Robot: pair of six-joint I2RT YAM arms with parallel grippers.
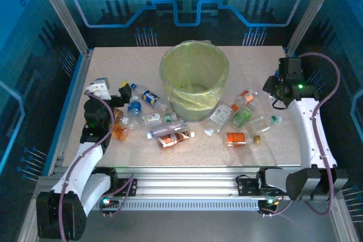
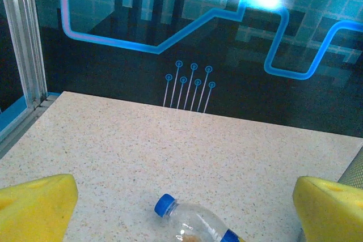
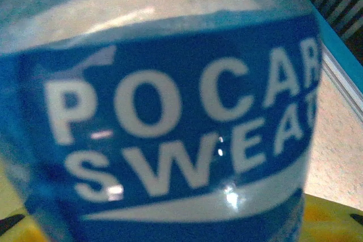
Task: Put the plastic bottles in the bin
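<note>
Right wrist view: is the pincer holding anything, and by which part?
Apparently yes: the right pincer grips the blue-labelled bottle across its labelled middle, between its yellow pads.

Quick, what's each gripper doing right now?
Left gripper: open, holding nothing, a blue-capped bottle on the table ahead of it.
Right gripper: closed on the Pocari Sweat bottle.

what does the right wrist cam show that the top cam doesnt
The right wrist view brings a bottle up close, its blue label reading POCARI SWEAT. The top view brings the bin, the loose bottles lying around it, the left arm and the right arm. Both take in the speckled table.
</note>
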